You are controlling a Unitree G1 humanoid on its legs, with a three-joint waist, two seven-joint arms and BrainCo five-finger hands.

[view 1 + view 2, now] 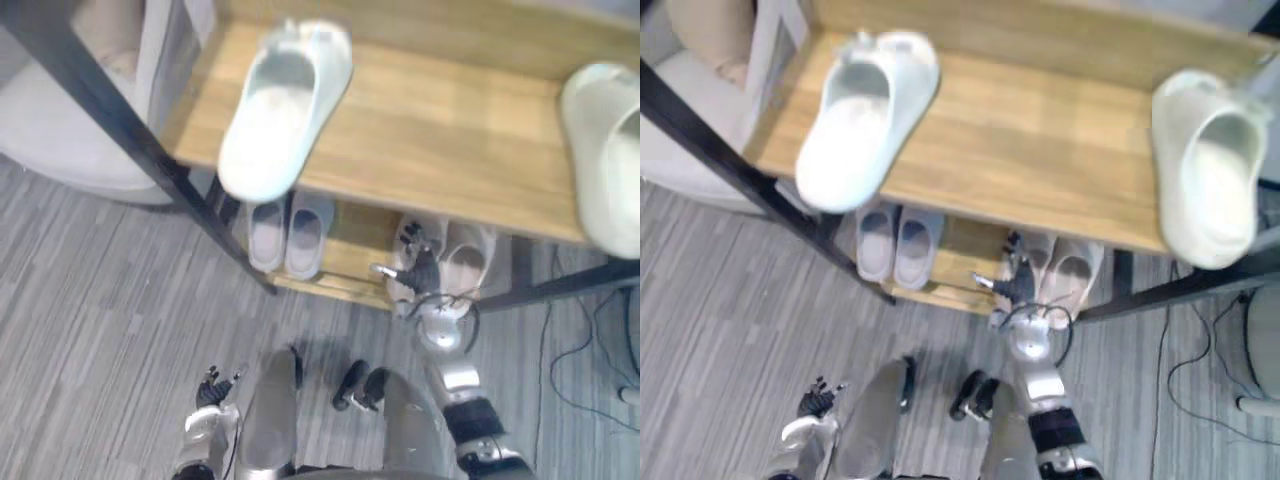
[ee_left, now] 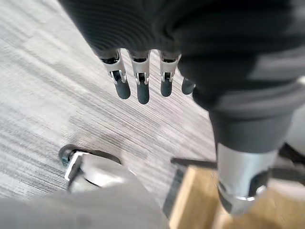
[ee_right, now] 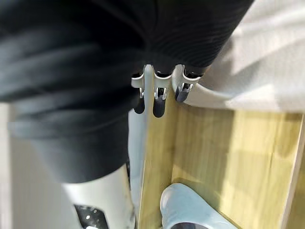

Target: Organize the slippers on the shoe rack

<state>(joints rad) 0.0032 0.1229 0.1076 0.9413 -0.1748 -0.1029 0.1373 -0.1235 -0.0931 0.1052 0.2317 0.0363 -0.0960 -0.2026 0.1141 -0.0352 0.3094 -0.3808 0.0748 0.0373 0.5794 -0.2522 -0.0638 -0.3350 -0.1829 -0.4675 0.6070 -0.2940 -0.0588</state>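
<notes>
Your left hand (image 1: 210, 395) hangs low over the grey plank floor (image 1: 100, 300), fingers relaxed and holding nothing. On the shoe rack (image 1: 450, 130), the left white slipper (image 1: 285, 110) lies on the wooden top shelf. Its long axis runs front to back with a slight slant, the toe points to the rear and the heel overhangs the front edge. Below it, the grey pair (image 1: 288, 232) sits side by side on the lower shelf, lengthwise front to back. Your right hand (image 1: 420, 268) reaches onto the left slipper of the beige pair (image 1: 465, 265) on that lower shelf, fingers loosely spread rather than curled round it. The right white slipper (image 1: 1205, 170) lies at the top shelf's right end, toe rearward, heel past the edge.
</notes>
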